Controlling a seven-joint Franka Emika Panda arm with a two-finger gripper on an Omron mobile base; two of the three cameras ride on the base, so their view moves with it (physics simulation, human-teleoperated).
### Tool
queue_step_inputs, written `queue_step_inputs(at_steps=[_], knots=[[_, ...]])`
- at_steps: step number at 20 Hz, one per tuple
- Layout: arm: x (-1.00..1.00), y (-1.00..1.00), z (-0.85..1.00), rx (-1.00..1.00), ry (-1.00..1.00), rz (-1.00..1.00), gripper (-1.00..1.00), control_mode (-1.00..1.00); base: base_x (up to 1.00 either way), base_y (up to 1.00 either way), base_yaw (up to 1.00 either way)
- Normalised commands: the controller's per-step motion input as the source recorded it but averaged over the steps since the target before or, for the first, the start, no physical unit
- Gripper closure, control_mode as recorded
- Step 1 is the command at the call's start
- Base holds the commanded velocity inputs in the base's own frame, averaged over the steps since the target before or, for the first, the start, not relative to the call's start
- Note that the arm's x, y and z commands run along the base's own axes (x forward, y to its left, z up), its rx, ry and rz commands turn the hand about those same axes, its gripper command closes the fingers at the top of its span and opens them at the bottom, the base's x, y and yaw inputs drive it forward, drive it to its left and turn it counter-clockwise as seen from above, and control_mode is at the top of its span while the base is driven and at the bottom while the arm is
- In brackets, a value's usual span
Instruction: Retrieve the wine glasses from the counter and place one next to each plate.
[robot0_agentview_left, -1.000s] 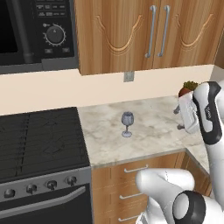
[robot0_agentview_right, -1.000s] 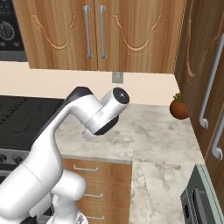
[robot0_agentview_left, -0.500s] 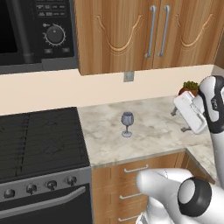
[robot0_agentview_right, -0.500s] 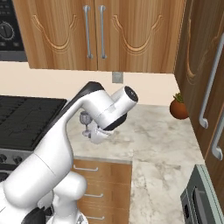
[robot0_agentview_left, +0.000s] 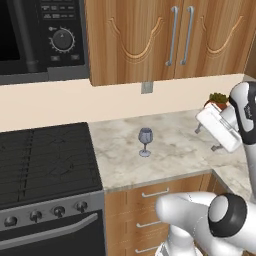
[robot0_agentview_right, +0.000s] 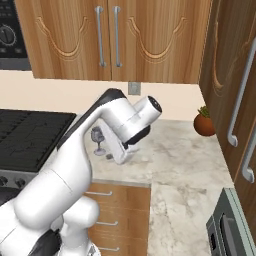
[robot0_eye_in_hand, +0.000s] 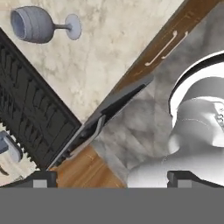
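One grey-blue wine glass (robot0_agentview_left: 145, 141) stands upright on the beige marble counter (robot0_agentview_left: 175, 157), near the stove; in the right base view the wine glass (robot0_agentview_right: 98, 139) is partly behind my arm. My gripper (robot0_agentview_left: 207, 138) hovers over the counter well to the right of the glass, open, with nothing between its fingers. In the hand view the gripper (robot0_eye_in_hand: 113, 179) looks down past the counter's front edge, and the wine glass (robot0_eye_in_hand: 41, 25) sits far off at the upper left. The plates are out of view.
A black stove (robot0_agentview_left: 45, 162) adjoins the counter's left end, with a microwave (robot0_agentview_left: 40, 40) above it. Wooden wall cabinets (robot0_agentview_left: 165, 35) hang over the counter. A small potted plant (robot0_agentview_right: 204, 122) sits in the back right corner. Drawers (robot0_agentview_left: 155, 192) lie below the counter edge.
The hand has turned and risen slightly over the counter's right part. The glass has not moved and the jaws have stayed open.
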Motion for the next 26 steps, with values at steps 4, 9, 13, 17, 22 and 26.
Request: queue_step_inputs(at_steps=[4, 9, 13, 17, 22, 26], knots=[[-0.13, 0.00, 0.00, -0.05, -0.43, 0.46, -1.00, -1.00, 0.00, 0.00, 0.00], [-0.33, 0.00, 0.01, -0.16, -0.62, 0.49, -1.00, -1.00, 0.00, 0.00, 0.00], [-0.37, 0.01, 0.00, -0.12, -0.65, 0.47, -1.00, -1.00, 0.00, 0.00, 0.00], [-0.20, 0.00, 0.05, -0.11, -0.56, 0.46, -1.00, -1.00, 0.00, 0.00, 0.00], [0.00, 0.00, 0.01, -0.11, -0.38, 0.51, -1.00, -1.00, 0.00, 0.00, 0.00], [0.00, 0.00, 0.00, -0.12, -0.28, 0.61, -1.00, -1.00, 0.00, 0.00, 0.00]])
